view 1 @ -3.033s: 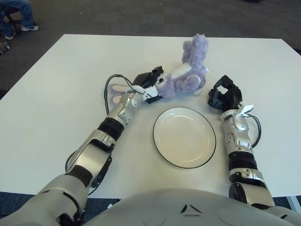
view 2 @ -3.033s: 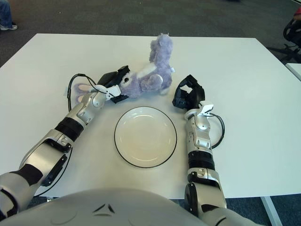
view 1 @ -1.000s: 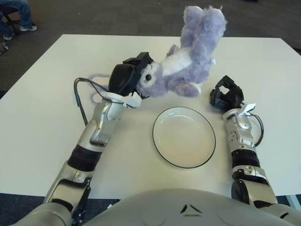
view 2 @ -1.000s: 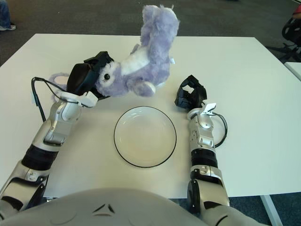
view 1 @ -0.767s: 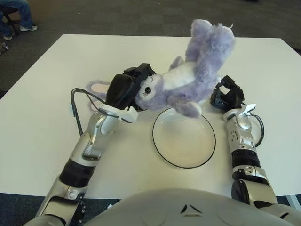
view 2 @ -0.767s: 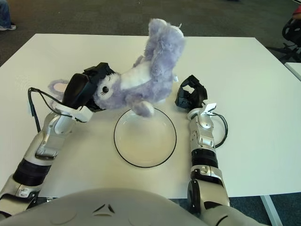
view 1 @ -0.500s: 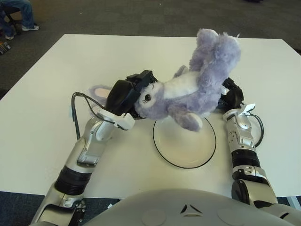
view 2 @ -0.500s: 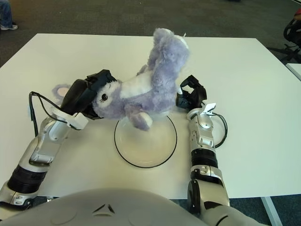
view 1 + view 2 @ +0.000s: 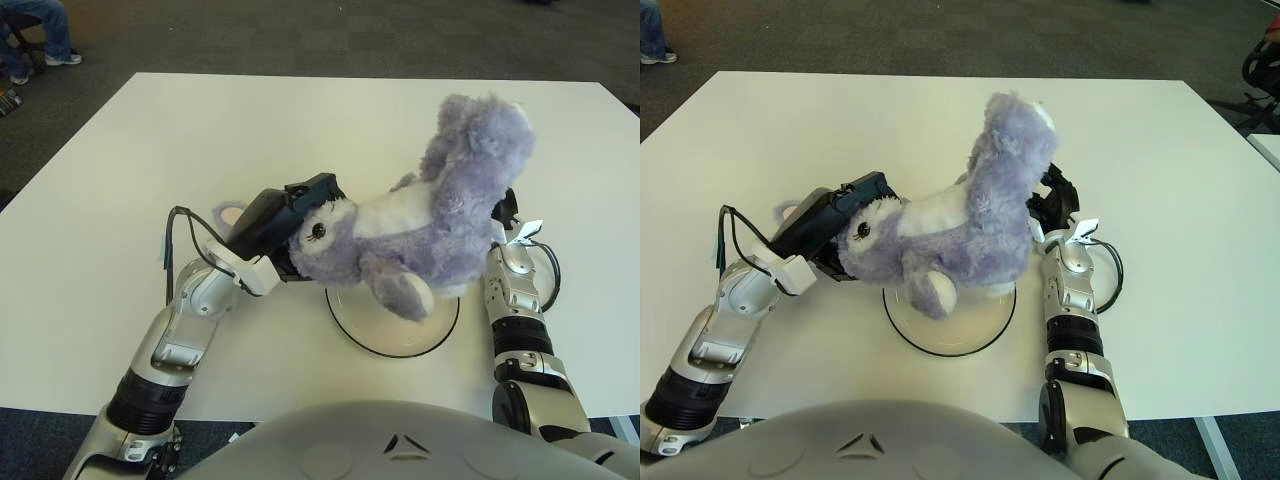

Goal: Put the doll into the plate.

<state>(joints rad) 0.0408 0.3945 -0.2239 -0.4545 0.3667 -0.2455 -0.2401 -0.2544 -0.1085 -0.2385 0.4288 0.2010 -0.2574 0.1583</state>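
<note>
White square tabletop [image 9: 120,180] fills most of the left eye view, dark carpet beyond. Left hand [image 9: 285,222] has its black fingers clamped on the head of a fluffy lavender plush doll with a white belly [image 9: 420,225]. It hangs over the round white plate with a thin black rim [image 9: 385,335], one arm dangling over the plate's middle. Someone's jeans [image 9: 40,25] show at 10 o'clock.

Right eye view drops the jeans and shows more of the right hand [image 9: 1055,205], parked at the plate's 2 o'clock behind the doll; can't tell how its fingers sit.
</note>
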